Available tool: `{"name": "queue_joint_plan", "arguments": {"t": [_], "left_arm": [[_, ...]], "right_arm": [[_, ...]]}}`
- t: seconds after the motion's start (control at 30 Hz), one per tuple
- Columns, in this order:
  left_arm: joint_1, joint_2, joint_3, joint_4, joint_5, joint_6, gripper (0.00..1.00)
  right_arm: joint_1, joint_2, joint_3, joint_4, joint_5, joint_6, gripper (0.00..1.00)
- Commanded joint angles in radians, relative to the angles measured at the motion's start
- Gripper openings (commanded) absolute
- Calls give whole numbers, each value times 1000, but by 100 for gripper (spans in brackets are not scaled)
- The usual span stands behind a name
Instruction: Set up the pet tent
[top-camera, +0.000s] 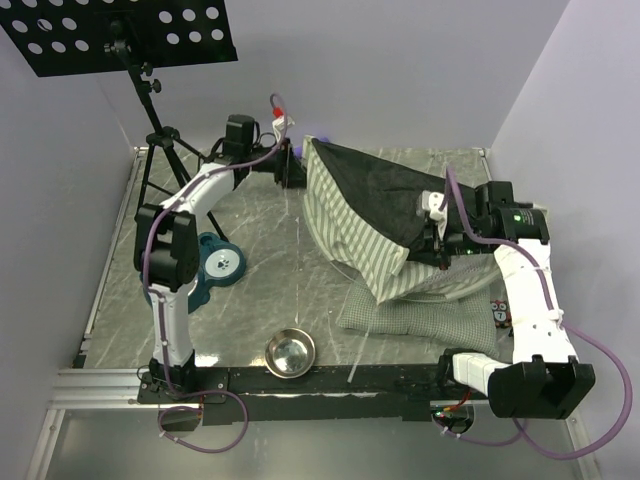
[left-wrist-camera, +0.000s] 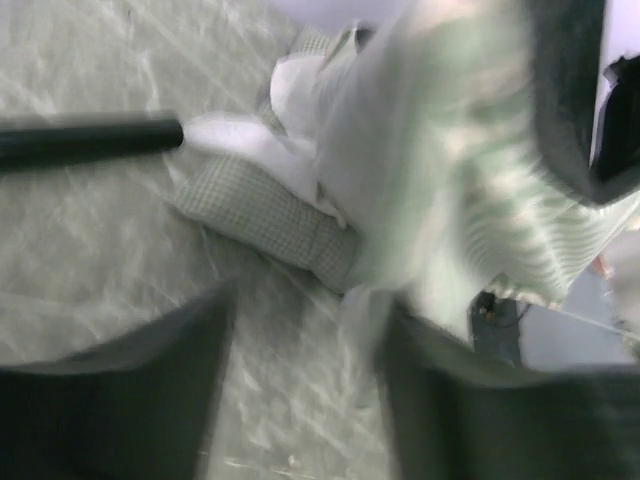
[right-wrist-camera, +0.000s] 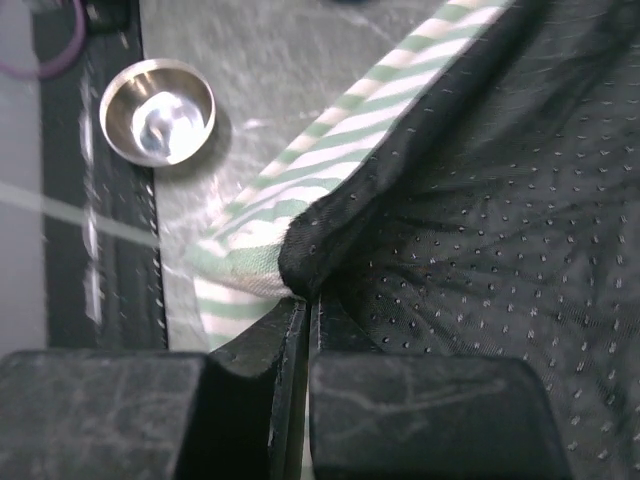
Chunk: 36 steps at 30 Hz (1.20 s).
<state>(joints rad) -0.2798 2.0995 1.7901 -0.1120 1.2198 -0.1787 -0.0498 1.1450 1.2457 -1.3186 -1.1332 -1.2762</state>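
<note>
A: Where does the pet tent lie?
B: Half-raised along the table's right side, over its cushion mat.
A: Jaws?
B: Right gripper: together on the dark lining's edge. Left gripper: apart, empty. Step: spreading the canopy; next likely needs a left regrasp.

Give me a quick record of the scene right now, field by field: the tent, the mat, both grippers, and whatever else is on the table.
pet tent: slumped, not standing; dark lining up, striped fabric below
cushion mat: flat on the table, partly under the tent
left gripper: open, nothing between its fingers, by the tent's far corner
right gripper: shut on the tent's dark edge
steel bowl: upright, empty, near edge, apart from the tent
teal bowl holder: left of the tent
</note>
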Motion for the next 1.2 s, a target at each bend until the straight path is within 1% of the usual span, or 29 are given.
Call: {"name": "queue_joint_plan", "arguments": {"t": [0.0,0.03,0.1,0.13,0.2,0.27,0.33,0.37,0.4,0.43,0.5,0.53,0.57,0.6,0.63,0.67,0.73,0.77,0.8,0.83,0.87,0.9,0.93,0.97,1.0,1.03,1.07,1.1,1.17], "left_arm": [[42,-198,-157,20,-37,28,83],[63,-250,-205,55,-49,22,86],[91,-362,-314,139,-74,4,89],[105,-407,-351,164,-97,7,92],[137,-479,-417,185,-134,10,94],[175,-538,-484,248,-132,-33,96],[198,-582,-533,258,-163,-35,100],[202,-588,-546,243,-146,-13,100],[200,-578,-528,183,-114,42,100],[195,-552,-484,114,-102,92,100],[195,-494,-398,-91,-97,166,100],[203,-478,-370,-162,-98,245,100],[214,-490,-379,-178,-80,260,100],[228,-521,-426,-132,-59,225,100],[235,-574,-481,-39,-37,185,100],[237,-626,-539,59,-7,109,100],[219,-737,-601,179,58,67,100],[199,-784,-597,155,81,112,100],[171,-817,-575,56,117,166,98],[142,-849,-546,-89,139,286,97],[98,-875,-525,-174,147,353,95],[53,-907,-520,-236,152,405,92],[-5,-942,-534,-256,152,433,90],[-66,-984,-564,-232,144,430,87],[-118,-1030,-602,-141,120,377,83],[-175,-1065,-664,-15,95,287,77],[-215,-1099,-719,170,66,139,71],[-257,-1114,-776,337,38,14,67],[-300,-1103,-819,556,21,-162,63]], "right_arm": [[5,2,87,62,-119,201,0],[5,2,95,73,-126,230,0],[4,-5,93,155,-132,344,0],[2,-14,87,192,-134,420,0],[4,-30,72,280,-135,541,0],[4,-45,54,340,-138,616,0],[4,-63,32,378,-134,661,0],[4,-73,25,387,-134,672,0],[4,-79,21,386,-137,672,0],[4,-90,24,377,-137,673,0],[1,-109,43,352,-117,678,0],[-4,-123,49,337,-100,670,0],[-4,-140,43,335,-83,670,0],[-4,-166,28,350,-68,681,0],[-4,-189,3,376,-50,702,0],[-4,-212,-18,407,-36,727,0],[-4,-240,-63,478,-13,797,0],[-4,-245,-66,527,-2,845,0],[-4,-242,-65,560,1,885,0],[-4,-229,-54,582,4,925,0],[-4,-217,-43,608,3,958,0],[-4,-208,-34,627,0,986,0],[-4,-190,-23,637,1,1006,0],[-5,-176,-9,639,0,1011,0],[-4,-165,0,642,-5,1015,0],[-4,-156,4,644,-10,1018,0],[-4,-151,9,645,-14,1023,0],[-4,-145,11,651,-14,1035,0],[-4,-134,15,656,-14,1045,0]]}}
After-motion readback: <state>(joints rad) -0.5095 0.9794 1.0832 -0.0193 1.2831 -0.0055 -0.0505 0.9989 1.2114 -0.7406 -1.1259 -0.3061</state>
